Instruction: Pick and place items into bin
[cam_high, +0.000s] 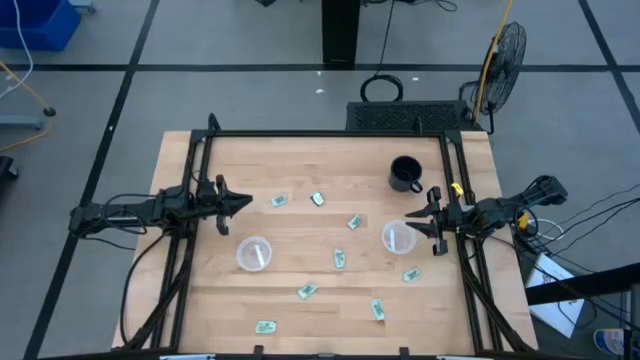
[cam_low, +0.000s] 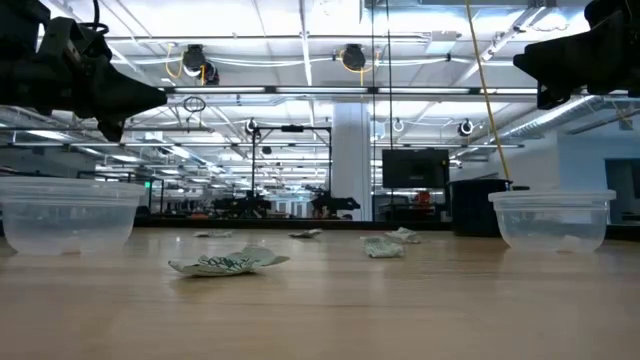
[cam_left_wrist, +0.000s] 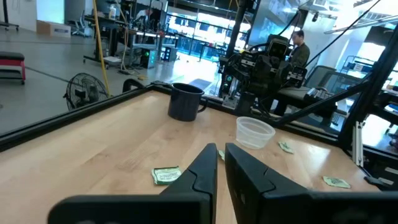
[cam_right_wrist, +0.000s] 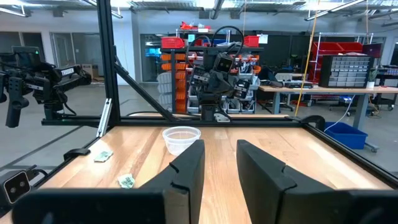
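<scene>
Several small pale green and white packets lie flat and scattered on the wooden table (cam_high: 330, 160), for instance a packet (cam_high: 279, 201), a second packet (cam_high: 340, 260) and a third packet (cam_high: 377, 309). Two clear cups stand upright among them, the left cup (cam_high: 253, 253) and the right cup (cam_high: 398, 237). My left gripper (cam_high: 244, 205) hovers at the table's left side, fingers together but for a narrow slit (cam_left_wrist: 221, 150), empty. My right gripper (cam_high: 412, 222) hovers at the right side beside the right cup, open (cam_right_wrist: 220, 149) and empty.
A dark mug (cam_high: 404, 173) stands at the far right of the table. Black frame rails (cam_high: 195, 200) run along the table's left, right and far sides. A person (cam_left_wrist: 300, 45) shows in the room beyond the table. In the low view a crumpled packet (cam_low: 228, 263) lies nearest.
</scene>
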